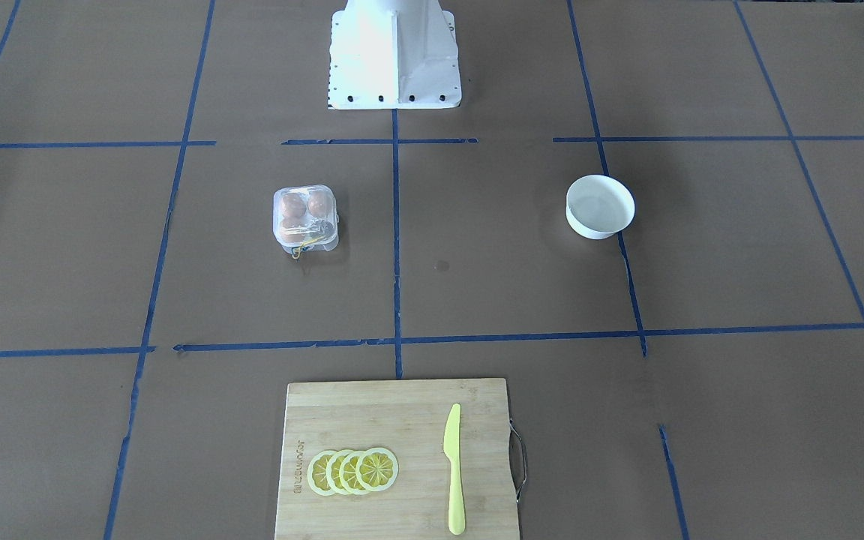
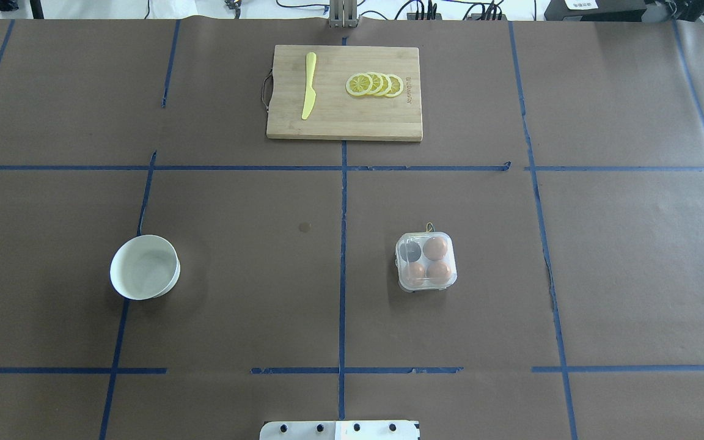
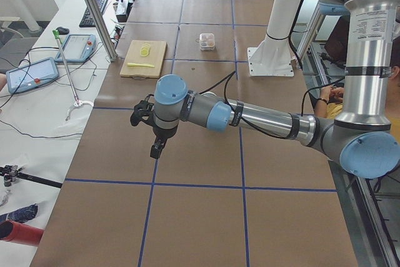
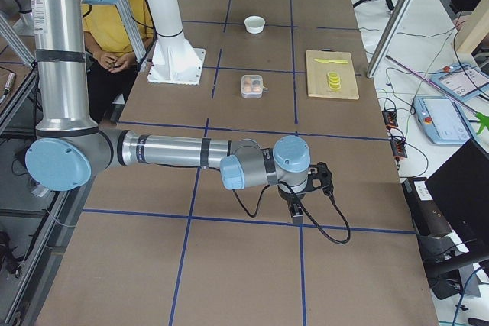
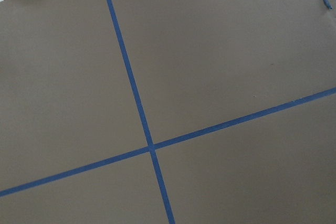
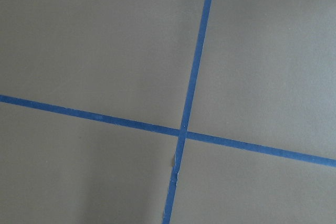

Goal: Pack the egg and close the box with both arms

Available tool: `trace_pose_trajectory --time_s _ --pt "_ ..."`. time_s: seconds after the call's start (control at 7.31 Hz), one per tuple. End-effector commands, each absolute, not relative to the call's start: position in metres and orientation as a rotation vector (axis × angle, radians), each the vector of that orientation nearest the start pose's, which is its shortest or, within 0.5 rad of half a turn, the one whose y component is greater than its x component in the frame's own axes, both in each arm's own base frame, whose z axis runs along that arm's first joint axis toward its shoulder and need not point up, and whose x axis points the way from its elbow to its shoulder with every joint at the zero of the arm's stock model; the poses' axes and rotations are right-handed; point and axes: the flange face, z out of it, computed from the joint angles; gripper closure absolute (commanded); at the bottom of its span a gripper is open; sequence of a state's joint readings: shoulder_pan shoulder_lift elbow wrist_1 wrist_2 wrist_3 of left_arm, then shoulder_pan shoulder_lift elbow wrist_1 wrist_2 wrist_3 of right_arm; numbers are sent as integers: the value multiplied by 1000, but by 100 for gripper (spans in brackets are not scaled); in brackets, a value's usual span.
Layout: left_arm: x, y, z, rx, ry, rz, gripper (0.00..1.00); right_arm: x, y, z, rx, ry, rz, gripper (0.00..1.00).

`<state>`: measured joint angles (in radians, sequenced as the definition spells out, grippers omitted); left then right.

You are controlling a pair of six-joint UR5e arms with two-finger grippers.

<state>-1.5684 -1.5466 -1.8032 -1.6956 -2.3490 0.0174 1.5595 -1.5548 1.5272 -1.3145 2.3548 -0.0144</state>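
Note:
The clear box (image 2: 425, 261) stands on the brown table, right of the centre line in the overhead view. Its lid seems to lie down over it, with the yellow string (image 2: 429, 227) at its far side. Three brown eggs (image 2: 435, 247) sit in its cells and one cell is empty; I cannot tell the eggs apart. The box also shows in the front view (image 1: 305, 217). My left gripper (image 3: 156, 150) hangs over bare table far from the box. My right gripper (image 4: 296, 215) hangs likewise at the other end. I cannot tell whether either is open or shut.
An empty white bowl (image 2: 144, 267) stands on the left half. A wooden cutting board (image 2: 340, 116) at the far edge carries a yellow knife (image 2: 308, 85) and lemon slices (image 2: 375, 84). The white base pedestal (image 1: 394, 52) stands at the near edge.

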Motion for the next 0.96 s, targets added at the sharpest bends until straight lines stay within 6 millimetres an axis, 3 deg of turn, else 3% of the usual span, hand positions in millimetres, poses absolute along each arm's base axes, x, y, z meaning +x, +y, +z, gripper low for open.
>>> trace_pose_trajectory --time_s 0.0,0.41,0.55,0.82 --pt "-63 -490 541 320 770 145 0 58 -512 646 219 -779 -117 0" --pt "-62 -491 551 307 773 149 0 64 -515 642 228 -781 -109 0" --pt "-61 -498 537 326 774 154 0 72 -513 643 233 -780 -95 0" --pt "-60 -512 546 312 766 152 0 80 -509 641 241 -802 -81 0"
